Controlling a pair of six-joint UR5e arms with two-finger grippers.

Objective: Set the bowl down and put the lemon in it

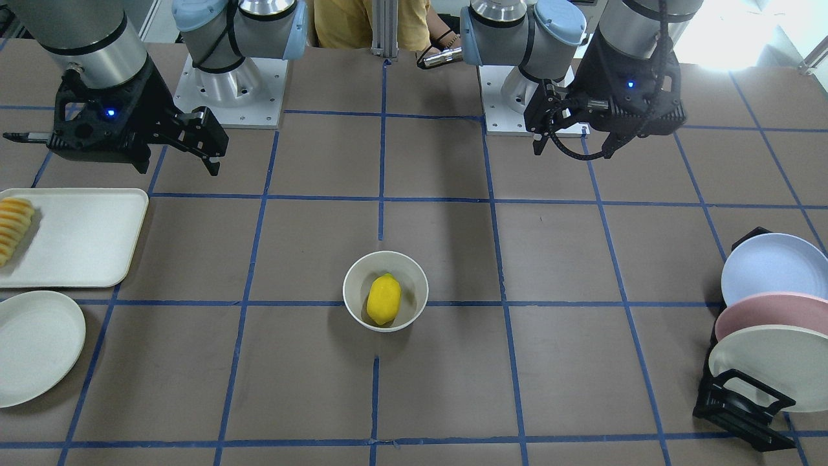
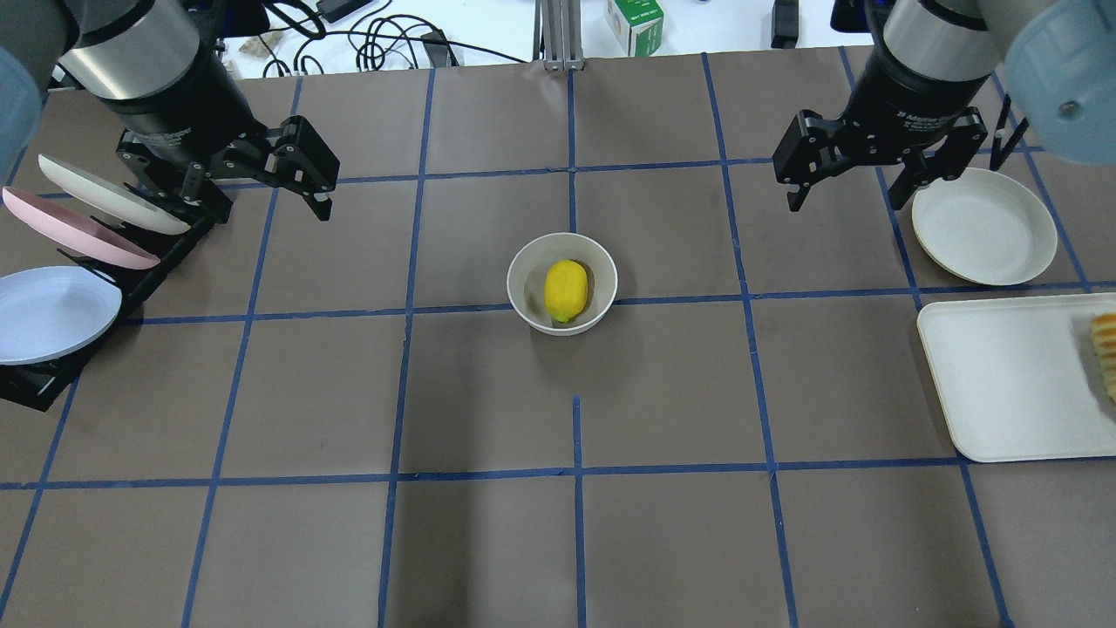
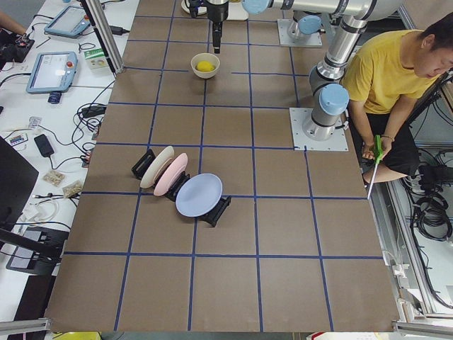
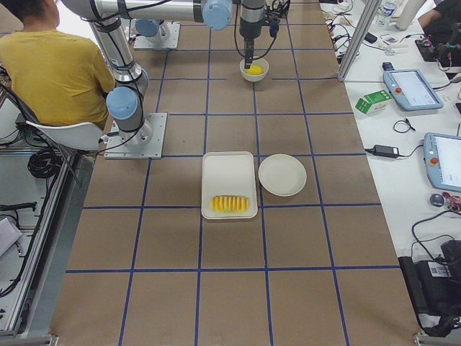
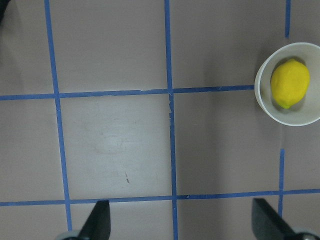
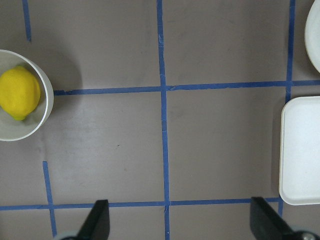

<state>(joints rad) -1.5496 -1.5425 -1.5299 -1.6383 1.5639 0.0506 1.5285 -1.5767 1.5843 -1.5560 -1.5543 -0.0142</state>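
Two things of the task sit together at the middle of the table point(image 2: 488, 523): the bowl point(image 2: 526, 277) stands upright on a blue tape line, and the lemon point(image 2: 566, 290) lies inside it, resting on the bottom with its small pointed tip turned towards the robot's side. Both arms hang above the table on the robot's side of the bowl, well apart from it.

The left gripper point(image 2: 266, 205) hovers to the left of the bowl with its fingers spread wide; its wrist camera shows bare table between the two fingertips and the bowl off at the right edge. Just beside it on the left, a black rack point(image 2: 35, 384) holds three tilted plates: a white plate point(image 2: 109, 194), a pink plate point(image 2: 74, 235) and a pale blue plate point(image 2: 52, 312).

The right gripper point(image 2: 856, 196) hovers to the right of the bowl, its fingers likewise spread wide over bare table. Just to its right lies a shallow cream plate point(image 2: 983, 225), flat on the table. Nearer the robot, a cream rectangular tray point(image 2: 1011, 375) lies close beside that plate, with a ridged orange-yellow piece of bread at its right end.
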